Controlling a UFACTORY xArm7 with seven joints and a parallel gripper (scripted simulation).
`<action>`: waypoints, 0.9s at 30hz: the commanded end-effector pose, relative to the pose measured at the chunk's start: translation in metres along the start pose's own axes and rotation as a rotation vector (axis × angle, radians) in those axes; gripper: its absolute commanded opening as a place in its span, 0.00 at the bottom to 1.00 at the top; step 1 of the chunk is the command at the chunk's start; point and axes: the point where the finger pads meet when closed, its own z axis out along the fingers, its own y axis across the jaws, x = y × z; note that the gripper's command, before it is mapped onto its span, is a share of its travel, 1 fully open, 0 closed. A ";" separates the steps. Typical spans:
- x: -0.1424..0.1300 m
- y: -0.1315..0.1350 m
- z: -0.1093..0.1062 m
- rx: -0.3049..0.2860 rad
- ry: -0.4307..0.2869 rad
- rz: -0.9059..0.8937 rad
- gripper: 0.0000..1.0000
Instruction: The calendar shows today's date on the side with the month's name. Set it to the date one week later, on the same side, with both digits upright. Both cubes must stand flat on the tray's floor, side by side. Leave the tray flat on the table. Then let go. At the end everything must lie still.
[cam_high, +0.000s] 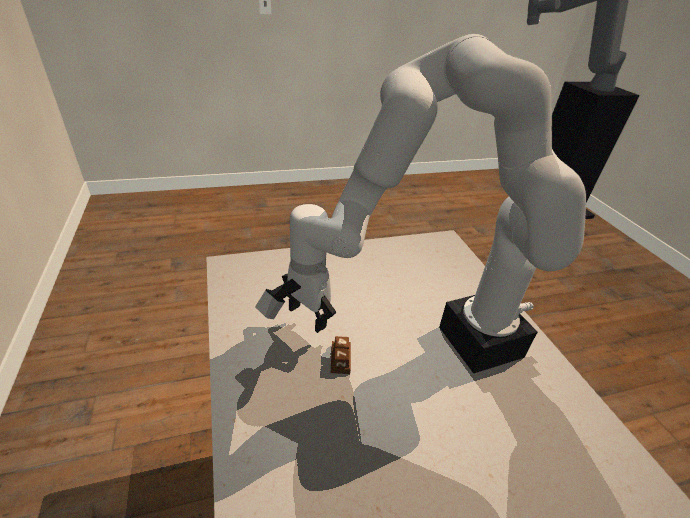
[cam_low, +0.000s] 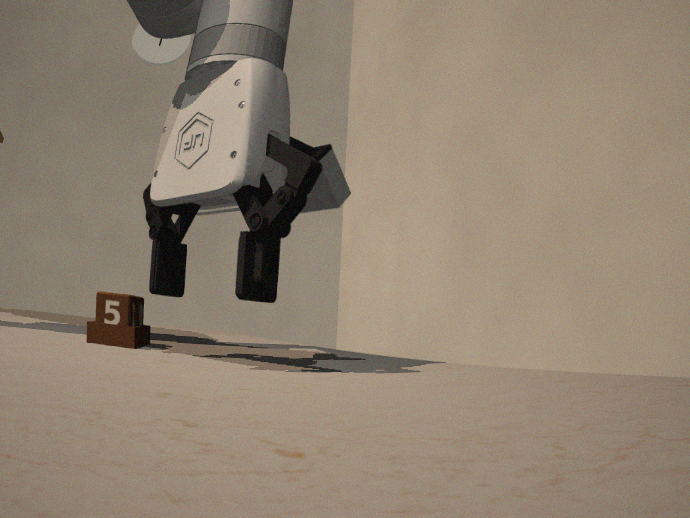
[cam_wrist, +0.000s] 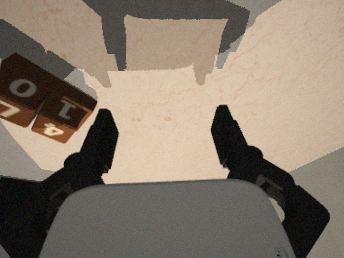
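The calendar's brown tray (cam_low: 115, 336) stands on the table with two brown cubes in it, side by side. The nearer cube (cam_high: 336, 356) in the top view shows a 7 on top and a 2 on its end; the farther cube (cam_high: 337, 343) (cam_low: 123, 310) shows a 4 on top and a 5 on its end. In the wrist view their shaded side faces show 0 and 1, the 1 upside down from there. The month's name is not legible. My gripper (cam_high: 306, 316) (cam_low: 211, 296) (cam_wrist: 164, 119) is open and empty, above the table and beside the calendar, which lies left in the wrist view.
The arm's black base (cam_high: 484, 348) stands on the table (cam_high: 401, 289) to the right in the top view. A second arm on a black pedestal (cam_high: 590, 128) stands behind, off the table. Shadows of the arm and gripper fall across the table.
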 end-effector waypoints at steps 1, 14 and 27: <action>0.001 0.001 -0.001 -0.003 0.003 0.000 1.00; 0.001 0.001 -0.004 -0.003 0.003 0.000 1.00; 0.001 0.001 -0.015 -0.003 0.003 0.008 1.00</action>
